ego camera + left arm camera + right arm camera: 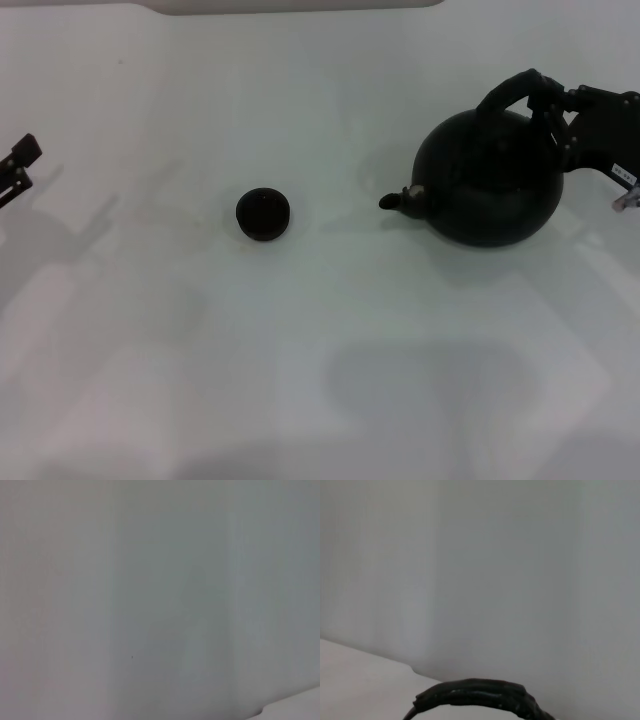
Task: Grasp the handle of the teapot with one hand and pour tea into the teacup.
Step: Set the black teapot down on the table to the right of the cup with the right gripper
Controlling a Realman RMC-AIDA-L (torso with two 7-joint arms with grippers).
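The teapot (490, 180) stands upright on the white desk (320, 360) at about 3 o'clock from the middle of the head view, its short spout (398, 199) pointing toward 9 o'clock with a small silvery spot near its root. Its inside is hidden, so what it holds cannot be told. The teacup (264, 214) sits well apart from the spout at 9 o'clock of the teapot, near the middle of the desk; it looks dark all over and no liquid can be made out in it.

The handle (512, 92) arches over the pot's top. The right pincer (553, 115) reaches in from 3 o'clock, roughly level, its fingers at the 3 o'clock end of the handle and seemingly closed around it, though the black parts blend together. In the right wrist view the wrapped arch of the handle (480, 696) lies close under the camera against a pale wall.

The left pincer (20, 165) hangs at the 9 o'clock edge of the head view, far from both vessels; whether it is wide or narrow cannot be told. The left wrist view shows only a pale surface.
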